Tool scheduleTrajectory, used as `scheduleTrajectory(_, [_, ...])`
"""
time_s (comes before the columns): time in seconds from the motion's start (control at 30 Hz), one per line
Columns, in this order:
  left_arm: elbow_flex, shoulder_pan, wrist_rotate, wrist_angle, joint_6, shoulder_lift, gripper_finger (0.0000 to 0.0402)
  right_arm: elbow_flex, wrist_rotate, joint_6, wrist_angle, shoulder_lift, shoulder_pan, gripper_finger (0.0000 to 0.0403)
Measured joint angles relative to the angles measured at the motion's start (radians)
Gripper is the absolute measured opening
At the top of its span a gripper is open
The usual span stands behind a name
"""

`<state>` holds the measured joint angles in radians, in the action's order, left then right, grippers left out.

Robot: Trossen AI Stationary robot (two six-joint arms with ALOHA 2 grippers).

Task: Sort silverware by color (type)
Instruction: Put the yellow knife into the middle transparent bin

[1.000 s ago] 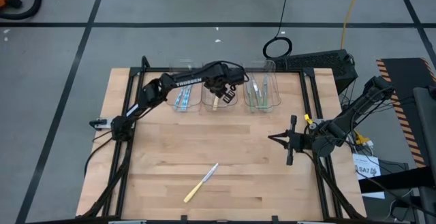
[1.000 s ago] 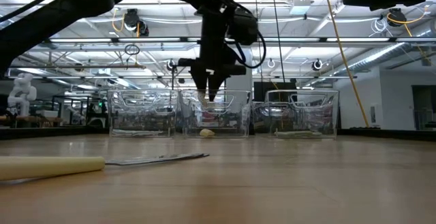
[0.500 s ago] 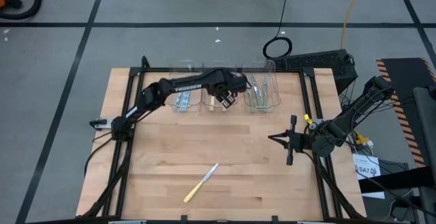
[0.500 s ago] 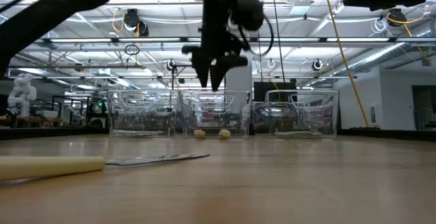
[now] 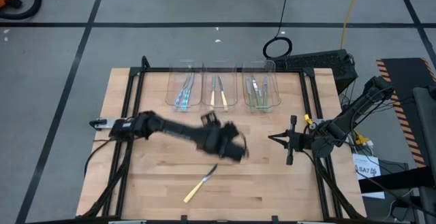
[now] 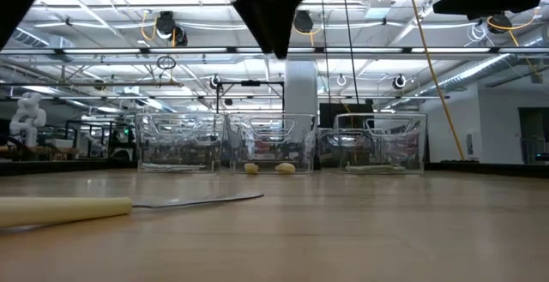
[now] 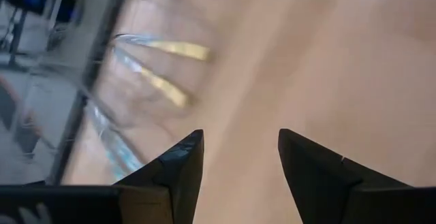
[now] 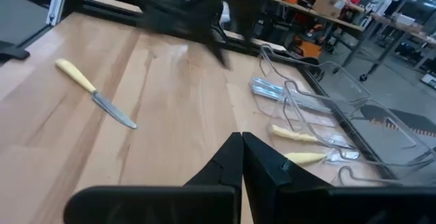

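Now: last pale-yellow-handled knife (image 5: 200, 184) lies at 6 o'clock on tabletop (image 5: 163, 149) | left gripper (image 5: 231, 149), wide and empty, hovers just beyond | right gripper (image 5: 272, 139) closed, 3 o'clock | next: descend, grasp handle, carry to middle bin (image 5: 218, 92) at 12.

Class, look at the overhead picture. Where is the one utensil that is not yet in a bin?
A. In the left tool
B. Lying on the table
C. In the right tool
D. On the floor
B: the yellow-handled knife lies flat on the table, while the left tool, open and empty, hangs above it.
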<state>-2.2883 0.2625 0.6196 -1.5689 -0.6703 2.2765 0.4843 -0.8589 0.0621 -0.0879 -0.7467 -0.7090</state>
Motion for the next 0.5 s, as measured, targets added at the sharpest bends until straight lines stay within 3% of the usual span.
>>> scheduleTrajectory(0.17, [0.000, 0.157, 0.009, -0.001, -0.109, 0.000, 0.0197, 0.000, 0.008, 0.050, 0.000, 0.000, 0.000, 0.0002])
scheduleTrajectory(0.5, [0.007, 0.373, 0.007, 0.000, -0.400, 0.000, 0.0197, 0.000, 0.163, 0.155, 0.001, -0.002, 0.000, 0.0002])
